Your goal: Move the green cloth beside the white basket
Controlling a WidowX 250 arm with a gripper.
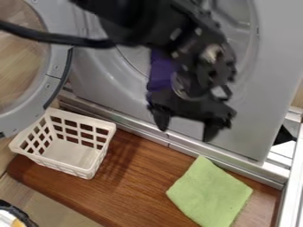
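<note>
My gripper hangs open in front of the washing machine, its two fingers well apart with nothing between them. Below it and to the right, the green cloth lies spread flat on the brown wooden board. The white basket stands upright at the board's left end, with a stretch of wood between it and the cloth. The inside of the basket holds nothing.
Behind the arm is the machine's drum opening, with a purple cloth partly hidden by the arm. The round door stands open at the upper left, above the basket. A metal rail borders the board's back edge.
</note>
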